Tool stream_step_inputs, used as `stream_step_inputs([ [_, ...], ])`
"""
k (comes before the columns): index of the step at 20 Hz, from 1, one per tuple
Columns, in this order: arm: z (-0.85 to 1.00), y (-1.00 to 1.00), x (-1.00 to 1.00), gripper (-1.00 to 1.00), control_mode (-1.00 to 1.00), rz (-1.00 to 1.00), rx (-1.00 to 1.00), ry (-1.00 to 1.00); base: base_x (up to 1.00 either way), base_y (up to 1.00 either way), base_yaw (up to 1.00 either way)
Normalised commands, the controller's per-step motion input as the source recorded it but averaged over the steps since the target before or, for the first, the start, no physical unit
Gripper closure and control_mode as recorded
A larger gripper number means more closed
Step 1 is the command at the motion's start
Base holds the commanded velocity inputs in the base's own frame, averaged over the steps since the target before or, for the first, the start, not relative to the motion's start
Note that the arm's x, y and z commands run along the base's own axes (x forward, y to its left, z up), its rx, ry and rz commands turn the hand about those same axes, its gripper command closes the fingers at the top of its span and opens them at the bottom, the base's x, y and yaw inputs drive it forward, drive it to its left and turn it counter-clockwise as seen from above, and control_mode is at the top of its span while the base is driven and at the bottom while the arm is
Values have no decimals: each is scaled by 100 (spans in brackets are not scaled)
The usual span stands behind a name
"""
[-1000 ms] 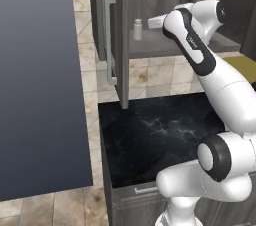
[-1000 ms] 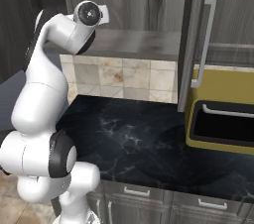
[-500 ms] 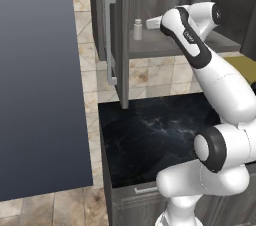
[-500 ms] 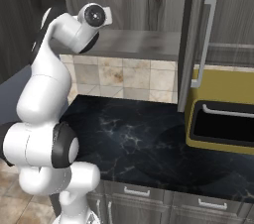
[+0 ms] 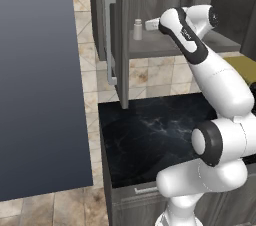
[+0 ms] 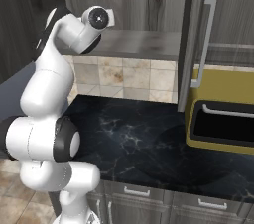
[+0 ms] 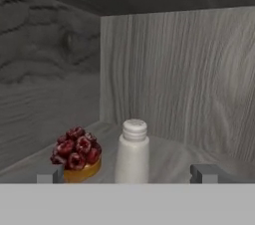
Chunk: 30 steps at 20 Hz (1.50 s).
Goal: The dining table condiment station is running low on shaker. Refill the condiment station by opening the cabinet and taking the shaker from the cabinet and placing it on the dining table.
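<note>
Two dark finger tips (image 7: 50, 175) stand wide apart at the bottom of the hand view, with nothing clamped between them; the two-finger gripper (image 7: 127, 175) points into the tall dark grey wood-grain cabinet (image 5: 170, 0); the small pale grey-white cylindrical shaker with a narrower capped top (image 7: 132, 153) stands upright on the cabinet shelf, between the finger tips and clear of both; a small tart with a heap of dark red berries on a golden base (image 7: 76, 155) sits on the same shelf just beside the shaker, toward the inner corner; in the left base view the shaker (image 5: 137, 29) stands near the front edge of the shelf, close to the open panelled door with its long vertical silver bar handle (image 5: 109, 40); the white arm (image 5: 200, 55) reaches up over the glossy black marble counter top (image 5: 150, 135) to the shelf.
</note>
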Motion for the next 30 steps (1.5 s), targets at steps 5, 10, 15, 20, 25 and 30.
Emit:
stream_step_inputs([
  [5,0,0,35,-100,-100,0,0,0,0,0,0],
  [10,-4,0,25,-100,-100,1,0,0,0,0,0],
  [15,-11,1,12,-100,-100,3,0,0,0,0,0],
  [20,-4,2,28,-100,-100,2,0,0,0,0,0],
  [25,-10,16,26,-100,-100,1,0,0,0,0,0],
  [30,-2,16,0,-100,-100,1,0,0,0,0,0],
])
